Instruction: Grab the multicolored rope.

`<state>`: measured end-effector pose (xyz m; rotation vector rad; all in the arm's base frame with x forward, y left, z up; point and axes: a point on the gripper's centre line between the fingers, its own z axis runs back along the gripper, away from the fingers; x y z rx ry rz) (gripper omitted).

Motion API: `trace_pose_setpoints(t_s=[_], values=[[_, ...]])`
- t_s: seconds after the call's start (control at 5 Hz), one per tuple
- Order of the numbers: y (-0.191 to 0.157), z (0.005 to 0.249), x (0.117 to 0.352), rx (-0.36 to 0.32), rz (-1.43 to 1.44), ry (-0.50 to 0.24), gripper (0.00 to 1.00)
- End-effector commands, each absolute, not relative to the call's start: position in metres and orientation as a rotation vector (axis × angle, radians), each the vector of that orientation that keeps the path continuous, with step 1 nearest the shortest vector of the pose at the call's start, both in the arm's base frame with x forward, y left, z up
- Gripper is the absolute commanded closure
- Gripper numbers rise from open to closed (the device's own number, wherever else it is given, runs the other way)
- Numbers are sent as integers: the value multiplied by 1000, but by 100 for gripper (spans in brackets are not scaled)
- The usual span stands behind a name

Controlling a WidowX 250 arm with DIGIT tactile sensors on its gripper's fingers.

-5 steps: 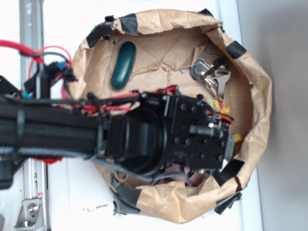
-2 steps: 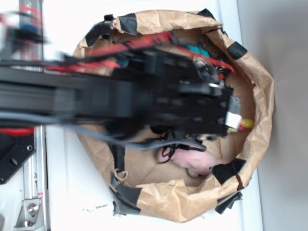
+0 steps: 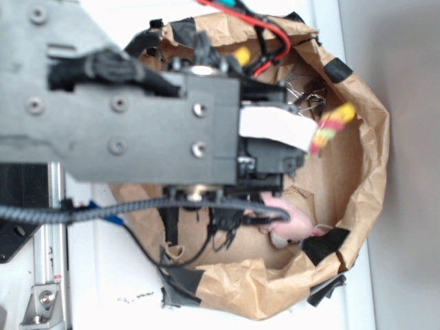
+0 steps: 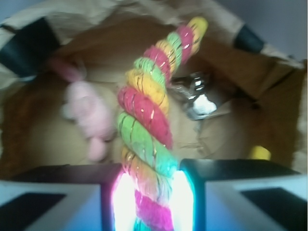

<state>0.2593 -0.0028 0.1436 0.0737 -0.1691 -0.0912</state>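
Note:
The multicolored rope (image 4: 147, 115), a thick twist of red, yellow and pale green strands, stands up between my fingers in the wrist view. My gripper (image 4: 149, 197) is shut on its lower part. In the exterior view the rope's (image 3: 333, 127) free end sticks out to the right of my gripper (image 3: 302, 137), raised above the floor of the brown paper bag (image 3: 368, 137). The arm hides most of the bag's inside.
A pink plush toy (image 3: 292, 227) (image 4: 86, 110) lies on the bag floor near the lower wall. A shiny metal object (image 3: 306, 89) (image 4: 195, 94) sits near the upper wall. Black tape patches (image 3: 337, 69) mark the bag's rim. A metal rail (image 3: 48, 275) runs along the left.
The arm has risen toward the camera and shifted up in the picture, lifting the rope off the bag floor. The pink plush toy is now uncovered.

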Motion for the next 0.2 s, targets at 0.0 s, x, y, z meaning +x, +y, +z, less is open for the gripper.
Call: trace_pose_setpoints(t_s=[0.0], values=[[-17,142,261,78,-56,-141,100]])
